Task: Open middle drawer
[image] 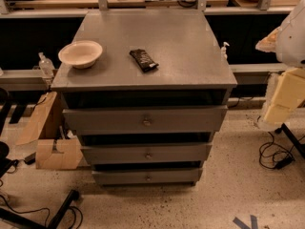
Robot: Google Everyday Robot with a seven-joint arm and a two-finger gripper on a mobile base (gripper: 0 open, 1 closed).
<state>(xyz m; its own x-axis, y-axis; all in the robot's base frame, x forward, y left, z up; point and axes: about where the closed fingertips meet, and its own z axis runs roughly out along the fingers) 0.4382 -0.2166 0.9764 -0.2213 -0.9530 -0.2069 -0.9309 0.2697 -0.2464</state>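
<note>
A grey cabinet [143, 42] stands in the middle of the view with three drawers stacked in its front. The middle drawer [119, 153] has a wide flat grey front and a small round knob [148, 155] at its centre; it looks shut, roughly in line with the other fronts. The widest drawer [105, 120] is above it and the narrowest drawer [119, 177] is below it. My gripper [281, 99], cream-coloured below a white arm, is at the right edge of the view. It is well to the right of the cabinet and touches nothing.
A white bowl [80, 53] and a dark snack bar [143, 60] lie on the cabinet top. Cardboard boxes [52, 142] stand at the cabinet's left. Cables [274, 156] lie on the speckled floor at right, and a black stand leg [57, 211] at lower left.
</note>
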